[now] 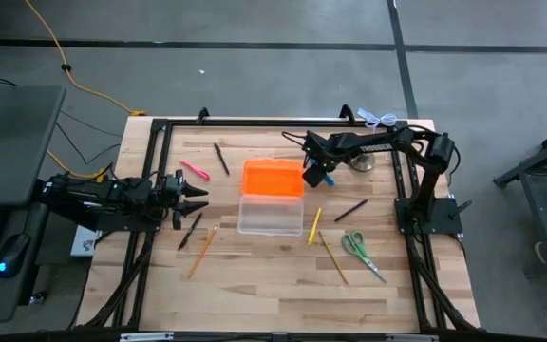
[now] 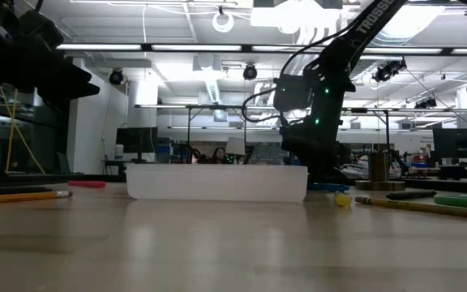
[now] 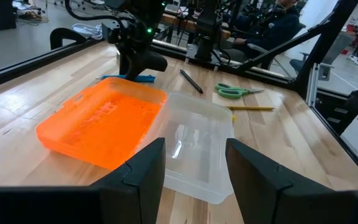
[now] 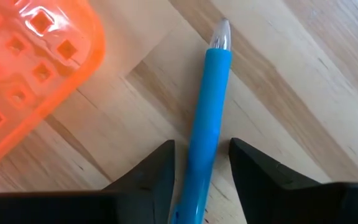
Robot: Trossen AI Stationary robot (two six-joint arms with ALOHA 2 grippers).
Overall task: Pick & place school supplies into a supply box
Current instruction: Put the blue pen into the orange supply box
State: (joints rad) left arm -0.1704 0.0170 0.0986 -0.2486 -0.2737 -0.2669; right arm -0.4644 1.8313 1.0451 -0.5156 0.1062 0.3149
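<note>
The clear supply box [image 1: 271, 217] lies open mid-table, its orange lid [image 1: 273, 178] flat on the far side. My right gripper [image 4: 201, 171] is open and points down just right of the lid. Its fingers stand on either side of a blue pen [image 4: 207, 106] that lies flat on the wood. My left gripper [image 3: 194, 168] is open and waits at the table's left, facing the box [image 3: 197, 143]. Around the box lie a pink pen [image 1: 195, 171], black pens [image 1: 221, 159], pencils [image 1: 203, 250] and green-handled scissors [image 1: 361, 249].
A silver bell-shaped object [image 1: 362, 163] stands right of my right gripper, near the far right corner. A yellow pencil [image 1: 315, 225] and a black pen [image 1: 351, 210] lie right of the box. The black frame rails [image 1: 150, 171] border the table.
</note>
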